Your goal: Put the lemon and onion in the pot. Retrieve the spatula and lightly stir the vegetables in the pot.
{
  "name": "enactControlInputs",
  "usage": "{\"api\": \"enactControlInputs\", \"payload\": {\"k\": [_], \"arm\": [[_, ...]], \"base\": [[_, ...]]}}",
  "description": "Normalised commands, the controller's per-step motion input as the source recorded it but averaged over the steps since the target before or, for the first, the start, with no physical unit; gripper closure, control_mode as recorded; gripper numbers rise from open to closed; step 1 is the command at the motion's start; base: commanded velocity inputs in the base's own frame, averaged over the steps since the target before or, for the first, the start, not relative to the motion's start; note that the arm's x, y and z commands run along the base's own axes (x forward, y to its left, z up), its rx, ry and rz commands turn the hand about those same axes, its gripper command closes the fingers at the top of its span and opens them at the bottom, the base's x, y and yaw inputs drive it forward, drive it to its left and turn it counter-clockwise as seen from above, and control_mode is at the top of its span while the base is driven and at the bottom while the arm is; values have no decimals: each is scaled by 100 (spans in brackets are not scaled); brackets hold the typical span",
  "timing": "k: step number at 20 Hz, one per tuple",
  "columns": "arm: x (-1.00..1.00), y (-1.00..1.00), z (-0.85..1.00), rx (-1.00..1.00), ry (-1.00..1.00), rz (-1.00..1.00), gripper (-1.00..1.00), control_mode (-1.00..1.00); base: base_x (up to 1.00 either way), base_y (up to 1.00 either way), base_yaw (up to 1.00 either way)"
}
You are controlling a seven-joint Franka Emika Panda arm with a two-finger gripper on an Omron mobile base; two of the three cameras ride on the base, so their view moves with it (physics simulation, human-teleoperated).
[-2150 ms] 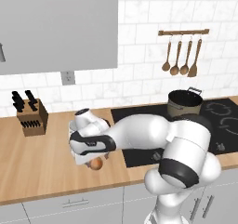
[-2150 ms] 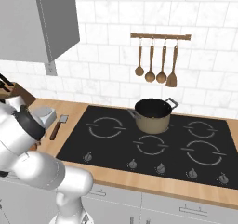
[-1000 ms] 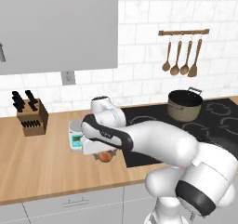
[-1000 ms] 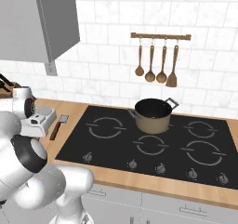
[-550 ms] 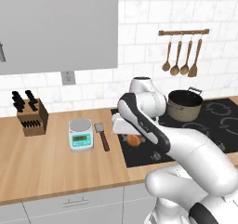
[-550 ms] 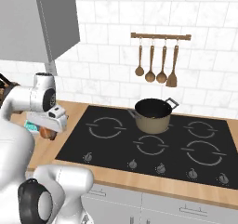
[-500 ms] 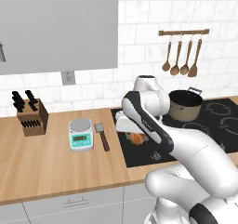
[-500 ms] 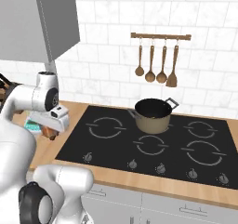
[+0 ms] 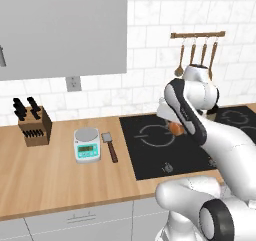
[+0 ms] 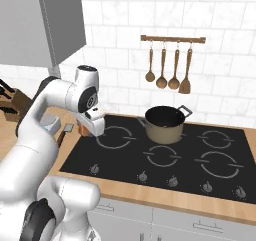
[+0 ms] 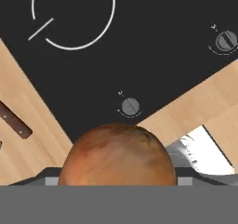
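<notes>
**Onion carried over the hob toward the pot**

The small round orange-brown onion (image 11: pixel 117 154) is held in the two-finger gripper (image 9: pixel 175 126), whose jaws are closed on it (seen close up in the hand view). It is suspended above the black glass hob (image 10: pixel 165 160), over its front-left corner. The short spatula with the grey blade and dark brown handle (image 9: pixel 109 146) lies on the counter left of the hob. At the hob's back, the round tan-beige pot (image 10: pixel 164 124) stands well apart from the onion.

The carrying step is judged to be in hand. Next, the onion must be brought above the pot's opening and released.
</notes>
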Motion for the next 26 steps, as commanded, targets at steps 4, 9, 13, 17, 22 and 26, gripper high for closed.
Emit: {"api": "enactControlInputs", "payload": {"k": [4,9,13,17,22,26], "arm": [[88,-100,36,0,0,-33,100,-100],[98,-95,22,0,0,-33,100,-100],[89,-79,4,-1,0,-29,100,-100],[84,-64,0,-5,0,-24,100,-100],[71,-61,-15,-8,0,-22,100,-100],[55,-55,-45,-9,0,-16,100,-100]], "base": [[0,0,0],[0,0,0],[0,0,0],[0,0,0],[0,0,0],[0,0,0]]}}
